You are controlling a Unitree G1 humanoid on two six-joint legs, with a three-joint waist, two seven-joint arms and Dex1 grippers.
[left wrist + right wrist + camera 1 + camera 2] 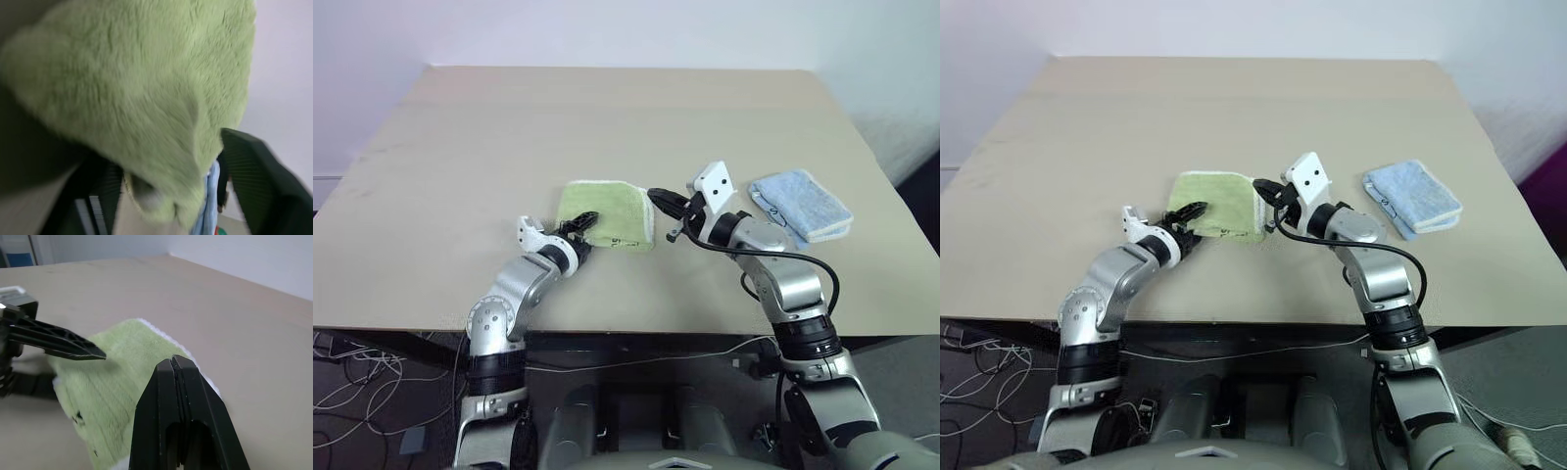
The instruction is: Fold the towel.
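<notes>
The towel [607, 213], light green with white edging, lies folded into a small square near the middle of the table. My left gripper [582, 227] is at its near left corner. In the right wrist view one of its black fingers [73, 345] stands over the green pile and the other lies low beside the edge. The jaws are apart with towel [137, 88] bunched between them. My right gripper [656, 199] hovers shut just off the towel's right edge, holding nothing, with its closed fingertips [174, 363] pointing over the towel [132, 377].
A smaller light-blue folded towel [803, 204] lies to the right of my right arm. The pale wooden table [607, 108] stretches far back, and its near edge runs just below both forearms.
</notes>
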